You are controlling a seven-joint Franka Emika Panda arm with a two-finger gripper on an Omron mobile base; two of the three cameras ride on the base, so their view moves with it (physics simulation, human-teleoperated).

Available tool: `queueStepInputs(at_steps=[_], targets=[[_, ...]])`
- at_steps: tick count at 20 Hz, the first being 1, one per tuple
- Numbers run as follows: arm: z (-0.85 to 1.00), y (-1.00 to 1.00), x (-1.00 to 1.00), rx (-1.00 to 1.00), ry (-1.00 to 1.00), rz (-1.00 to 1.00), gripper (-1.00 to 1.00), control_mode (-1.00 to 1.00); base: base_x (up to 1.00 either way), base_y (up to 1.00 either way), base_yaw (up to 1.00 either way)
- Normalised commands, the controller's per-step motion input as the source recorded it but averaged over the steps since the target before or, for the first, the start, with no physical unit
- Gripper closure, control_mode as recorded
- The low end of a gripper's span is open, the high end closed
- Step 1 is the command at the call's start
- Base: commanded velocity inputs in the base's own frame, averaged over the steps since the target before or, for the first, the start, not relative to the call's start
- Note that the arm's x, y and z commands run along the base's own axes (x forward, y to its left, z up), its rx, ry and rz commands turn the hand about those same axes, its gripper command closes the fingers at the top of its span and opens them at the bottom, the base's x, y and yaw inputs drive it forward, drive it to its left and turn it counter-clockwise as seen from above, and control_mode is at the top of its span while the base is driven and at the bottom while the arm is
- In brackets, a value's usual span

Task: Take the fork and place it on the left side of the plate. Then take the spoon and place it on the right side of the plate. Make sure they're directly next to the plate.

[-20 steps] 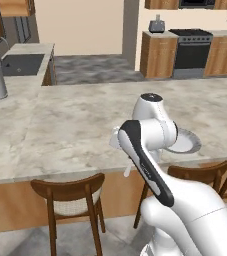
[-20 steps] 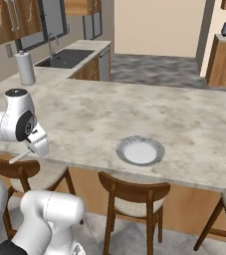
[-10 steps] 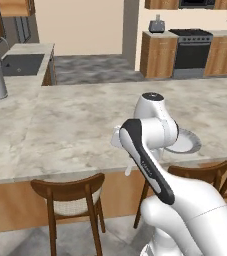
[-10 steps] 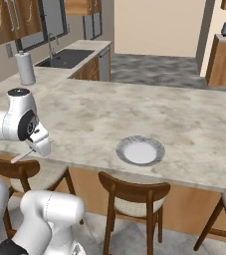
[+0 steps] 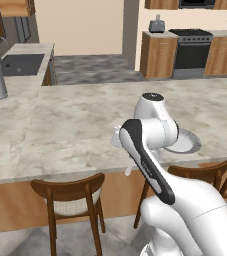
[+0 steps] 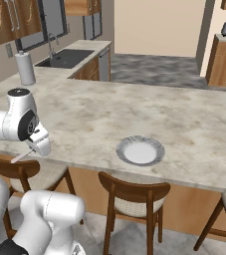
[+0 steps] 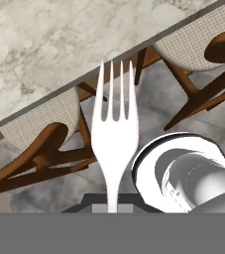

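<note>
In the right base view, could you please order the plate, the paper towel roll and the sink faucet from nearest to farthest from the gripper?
Measured from the gripper, shut on the fork off the counter's near edge:
1. Plate, on the counter to the gripper's right.
2. Paper towel roll, upright on the counter's far left.
3. Sink faucet, at the back left.

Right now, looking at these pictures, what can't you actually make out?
- The fork: in the hand view its handle end runs off the bottom edge, so the fingers gripping it are cut off.
- The plate: in the left base view the arm covers its left part.
- The fork in the right base view: a thin pale sliver, tines too small to tell.
</note>
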Motion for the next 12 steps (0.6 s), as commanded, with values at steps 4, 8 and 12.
queueStepInputs(at_steps=[4, 8, 12], targets=[[0.00, 0.00, 0.00, 0.00, 0.00, 0.00, 1.00, -1.00, 0.00, 0.00, 0.00], [-0.01, 0.00, 0.02, 0.00, 0.00, 0.00, 1.00, -1.00, 0.00, 0.00, 0.00], [-0.03, -0.22, 0.45, 0.02, 0.04, 0.03, 1.00, -1.00, 0.00, 0.00, 0.00]])
